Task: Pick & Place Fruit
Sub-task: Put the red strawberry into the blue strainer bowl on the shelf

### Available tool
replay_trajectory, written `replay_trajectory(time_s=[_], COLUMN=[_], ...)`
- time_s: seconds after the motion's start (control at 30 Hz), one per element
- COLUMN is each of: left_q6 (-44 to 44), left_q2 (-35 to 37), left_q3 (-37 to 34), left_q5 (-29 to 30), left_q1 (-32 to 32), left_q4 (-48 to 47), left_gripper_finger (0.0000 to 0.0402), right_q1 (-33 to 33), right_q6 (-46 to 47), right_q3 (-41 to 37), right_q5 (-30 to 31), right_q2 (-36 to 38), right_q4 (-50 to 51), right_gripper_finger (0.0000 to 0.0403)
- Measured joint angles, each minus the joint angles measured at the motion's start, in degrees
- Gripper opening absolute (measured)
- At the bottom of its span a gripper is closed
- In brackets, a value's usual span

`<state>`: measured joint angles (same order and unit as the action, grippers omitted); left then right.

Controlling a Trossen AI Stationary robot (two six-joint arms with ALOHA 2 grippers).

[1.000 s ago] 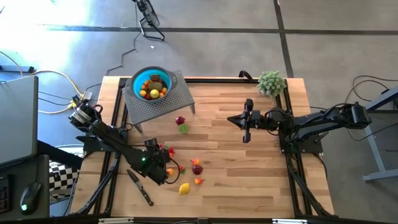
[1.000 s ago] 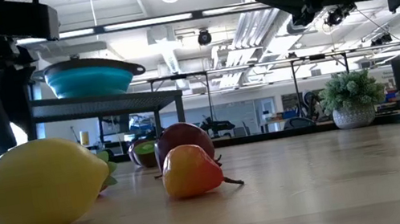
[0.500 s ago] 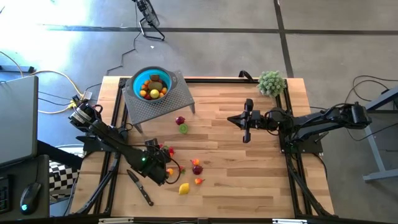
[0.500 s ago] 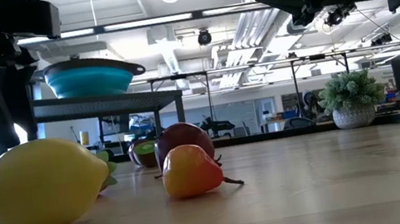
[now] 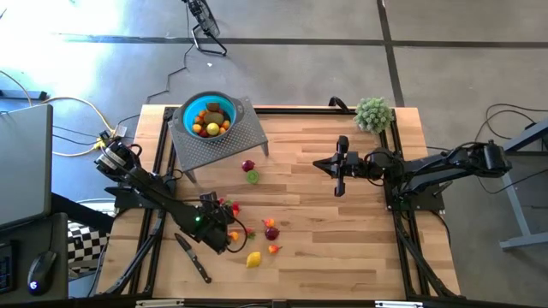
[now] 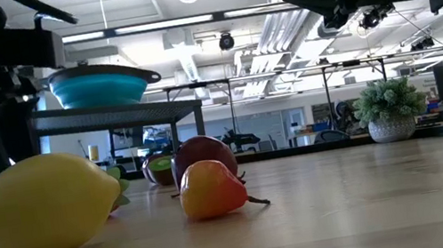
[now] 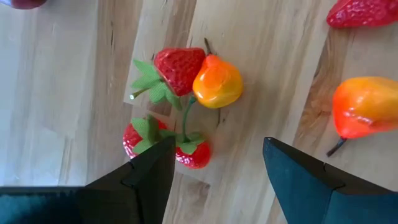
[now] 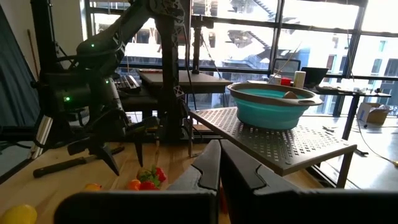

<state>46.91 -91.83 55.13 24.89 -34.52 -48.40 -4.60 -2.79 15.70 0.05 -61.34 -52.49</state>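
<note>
High view, left gripper: the left gripper (image 5: pixel 229 229) sits low over the near-left part of the wooden table (image 5: pixel 342 239), at the edge of a scatter of fruit (image 5: pixel 271 229).
High view, loose fruit: a yellow lemon-shaped piece (image 5: pixel 253 258), a small orange piece (image 5: pixel 274 249) and a dark red one lie just beside the gripper; a maroon piece (image 5: pixel 248 166) and a lime green piece (image 5: pixel 253 177) lie nearer the rack.
High view, bowl: the teal bowl (image 5: pixel 208 115) stands on a perforated grey rack (image 5: pixel 244 137) at the far-left corner, with several fruits inside.
High view, other things: a black-handled knife (image 5: pixel 193 258) lies at the near-left edge; a fuzzy green plant ball (image 5: pixel 373 113) is at the far-right corner.
High view, right gripper: the right gripper (image 5: pixel 340 165) hangs above the bare middle-right of the table.
Low view: the lemon-shaped piece (image 6: pixel 37 207) fills the left foreground, with a small orange-red pear-like fruit (image 6: pixel 210 190) beside it and the maroon piece (image 6: pixel 202 154) behind.
Left wrist view: the left gripper's fingers (image 7: pixel 149 174) are spread apart and hold nothing; a cluster of strawberries (image 7: pixel 179 68) with green leaves and an orange fruit (image 7: pixel 217 85) lies on the wood just ahead of them, one strawberry partly hidden by the finger tip.
Right wrist view: the right gripper's fingers (image 8: pixel 208 168) are pressed together with nothing between them; the teal bowl on its rack lies beyond.
</note>
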Motion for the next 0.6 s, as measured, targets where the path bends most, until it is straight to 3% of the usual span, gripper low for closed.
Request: replay_trajectory(time_s=[0.6], left_q6=[-4.9], left_q2=[0.0], left_q3=[-0.23], left_q5=[2.02], left_q1=[1.57], left_q4=[0.72], left_gripper_finger=[0.0235], right_q1=[0.0], right_q6=[0.0], right_q3=[0.0], right_q5=[0.0], right_q2=[0.0], right_q4=[0.0], right_gripper_finger=[0.0002])
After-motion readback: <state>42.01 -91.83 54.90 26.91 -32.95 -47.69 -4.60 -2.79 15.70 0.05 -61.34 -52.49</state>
